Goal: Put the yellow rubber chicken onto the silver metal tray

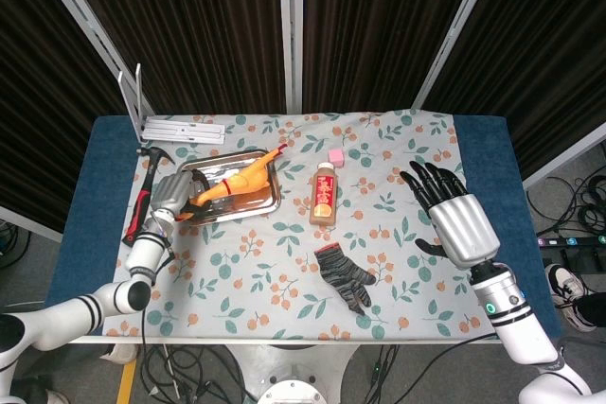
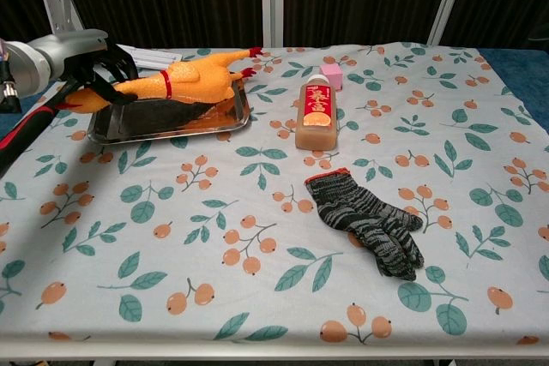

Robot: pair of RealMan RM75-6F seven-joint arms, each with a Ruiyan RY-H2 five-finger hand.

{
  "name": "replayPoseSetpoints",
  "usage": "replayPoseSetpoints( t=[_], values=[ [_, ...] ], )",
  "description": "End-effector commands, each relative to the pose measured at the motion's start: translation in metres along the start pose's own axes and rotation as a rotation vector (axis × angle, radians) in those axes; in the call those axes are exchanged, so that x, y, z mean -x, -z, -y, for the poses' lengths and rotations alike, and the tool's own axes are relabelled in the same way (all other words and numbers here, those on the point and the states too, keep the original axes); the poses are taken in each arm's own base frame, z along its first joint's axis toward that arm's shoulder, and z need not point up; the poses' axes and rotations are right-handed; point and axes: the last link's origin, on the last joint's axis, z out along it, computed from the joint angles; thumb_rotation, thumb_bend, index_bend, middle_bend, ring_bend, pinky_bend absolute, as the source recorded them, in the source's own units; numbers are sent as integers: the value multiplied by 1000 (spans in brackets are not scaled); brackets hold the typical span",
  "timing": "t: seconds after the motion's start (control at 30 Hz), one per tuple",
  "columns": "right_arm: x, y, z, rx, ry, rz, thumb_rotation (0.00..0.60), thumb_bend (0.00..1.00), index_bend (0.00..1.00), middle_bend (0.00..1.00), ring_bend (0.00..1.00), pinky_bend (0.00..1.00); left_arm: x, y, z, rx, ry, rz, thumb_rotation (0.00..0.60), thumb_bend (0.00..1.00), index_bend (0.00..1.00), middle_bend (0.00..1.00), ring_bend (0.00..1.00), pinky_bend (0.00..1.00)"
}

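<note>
The yellow rubber chicken (image 1: 235, 183) (image 2: 193, 81) lies low across the silver metal tray (image 1: 266, 203) (image 2: 178, 127), its red feet over the tray's far right corner. My left hand (image 1: 171, 196) (image 2: 73, 56) grips the chicken's neck at the tray's left end; its head sticks out past the fingers on the left. My right hand (image 1: 457, 217) hovers open at the right side of the table, fingers spread, far from the tray; the chest view does not show it.
An orange sauce bottle (image 1: 324, 194) (image 2: 315, 114) stands right of the tray, a pink cube (image 1: 334, 155) (image 2: 332, 76) behind it. A grey knit glove (image 1: 345, 274) (image 2: 367, 223) lies in the middle front. A red-handled hammer (image 1: 141, 203) lies left of the tray.
</note>
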Motion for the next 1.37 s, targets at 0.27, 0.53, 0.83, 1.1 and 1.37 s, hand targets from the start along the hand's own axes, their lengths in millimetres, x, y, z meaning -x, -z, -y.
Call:
replayPoseSetpoints(
  t=[0.27,0.53,0.83,1.1,1.37],
  values=[
    [0,4,-8,31,-19,-6,600,0,0,0,0,125,-1,9,6,4,-51,-56,600,87,197,156,124,238],
    [3,23,-32,92,-19,24,600,7,0,32,0,124,-37,49,28,29,-68,-151,600,85,194,153,123,237],
    [21,68,-75,143,-144,25,600,160,73,174,49,153,-58,143,83,-17,-139,-303,600,85,215,177,124,236],
    [39,113,-89,197,-157,-29,600,150,0,71,16,147,-48,213,112,-57,-144,-368,600,85,217,177,124,235],
    [51,143,-90,269,-178,-73,600,149,0,65,10,128,-37,249,114,-112,-154,-360,600,85,217,177,124,234]
  ],
)
